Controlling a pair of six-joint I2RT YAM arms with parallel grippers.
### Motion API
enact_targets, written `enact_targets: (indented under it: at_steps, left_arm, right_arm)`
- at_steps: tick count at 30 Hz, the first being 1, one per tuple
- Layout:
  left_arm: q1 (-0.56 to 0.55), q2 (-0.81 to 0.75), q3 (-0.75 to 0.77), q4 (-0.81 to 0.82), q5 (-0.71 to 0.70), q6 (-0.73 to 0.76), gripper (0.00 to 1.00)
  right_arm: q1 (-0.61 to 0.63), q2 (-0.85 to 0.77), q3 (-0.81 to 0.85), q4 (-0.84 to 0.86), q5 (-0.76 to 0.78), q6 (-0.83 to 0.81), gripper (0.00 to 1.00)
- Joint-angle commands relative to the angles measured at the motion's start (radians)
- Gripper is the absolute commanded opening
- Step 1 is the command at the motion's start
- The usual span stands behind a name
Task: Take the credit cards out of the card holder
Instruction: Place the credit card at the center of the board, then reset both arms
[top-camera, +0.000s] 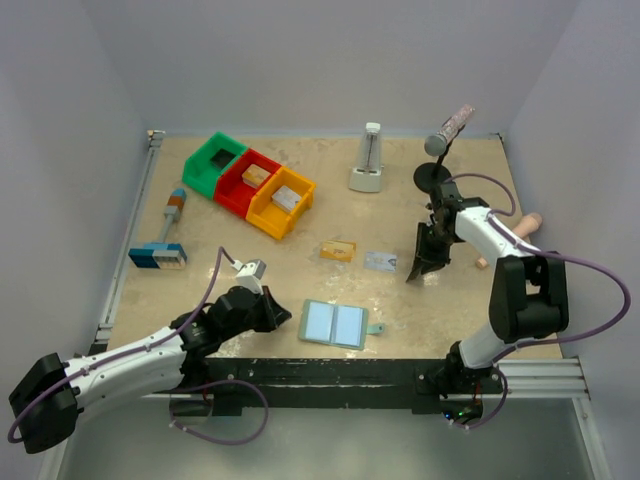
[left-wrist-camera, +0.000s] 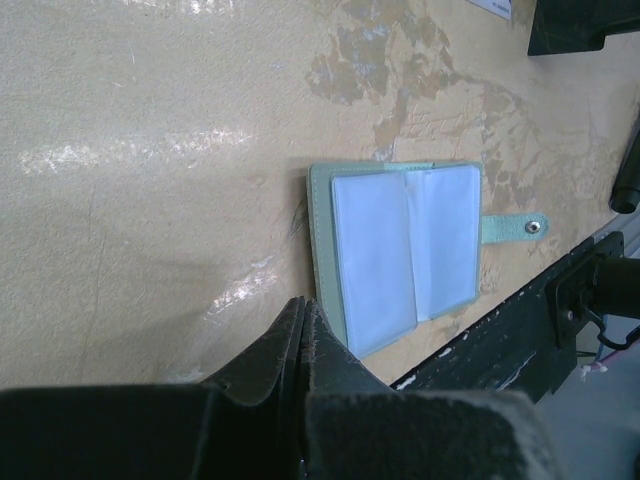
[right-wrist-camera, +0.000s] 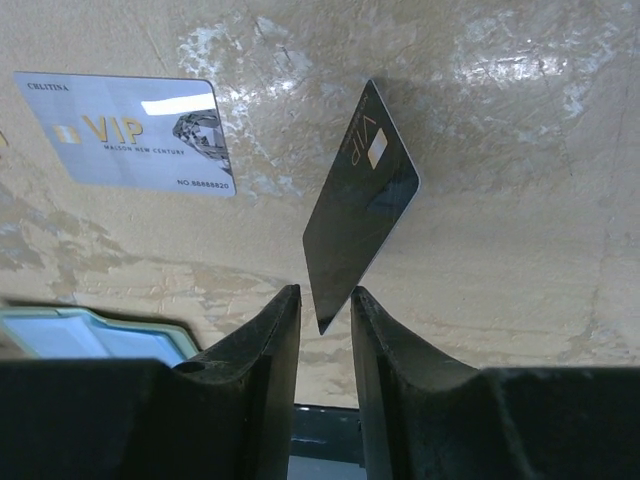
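- Card holder (top-camera: 335, 323) lies open and flat near the front edge of the table (top-camera: 400, 330), inside panels up.
- Orange-gold card (top-camera: 338, 250) and pale blue-grey card (right-wrist-camera: 130, 135) lie flat beyond it, apart from each other.
- Right gripper (right-wrist-camera: 325, 295): released. A black card (right-wrist-camera: 360, 205) stands tilted on edge, its lower corner loose in the gap.
- Left gripper (left-wrist-camera: 303, 305): clenched on nothing, tips at the holder's near corner.

first card (top-camera: 337, 250) behind card holder (top-camera: 335, 323); second card (top-camera: 380, 261) just right of it; bins (top-camera: 250, 185) back-left
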Motion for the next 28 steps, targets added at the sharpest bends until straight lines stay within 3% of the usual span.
enact_targets:
  at_steps: [1,6,9,13,17,22,28]
  left_arm:
    - [0.001,-0.001,-0.009,0.043,0.009,0.001,0.01]
    - [0.001,-0.019,-0.009,0.028,0.002,0.007,0.01]
    - [0.001,-0.041,-0.003,-0.006,-0.011,0.015,0.12]
    - [0.001,-0.071,0.029,-0.082,-0.046,0.015,0.53]
    - [0.001,-0.067,0.138,-0.317,-0.145,-0.027,0.87]
    - [0.001,-0.013,0.258,-0.539,-0.224,-0.034,0.92]
    - [0.001,-0.088,0.265,-0.561,-0.202,-0.025,0.92]
  right_arm:
    - [-0.006,-0.055,-0.015,-0.027,0.068,0.004,0.32]
    - [-0.009,-0.161,-0.027,-0.060,0.119,0.030,0.39]
    - [-0.006,-0.308,-0.033,-0.063,0.134,0.069,0.44]
    - [0.132,-0.548,-0.088,0.012,0.123,0.116,0.47]
    - [0.331,-0.763,-0.217,0.090,0.215,0.179,0.48]
    - [0.384,-0.984,-0.381,0.130,0.228,0.234,0.49]
    - [0.389,-1.048,-0.395,0.116,0.182,0.201,0.50]
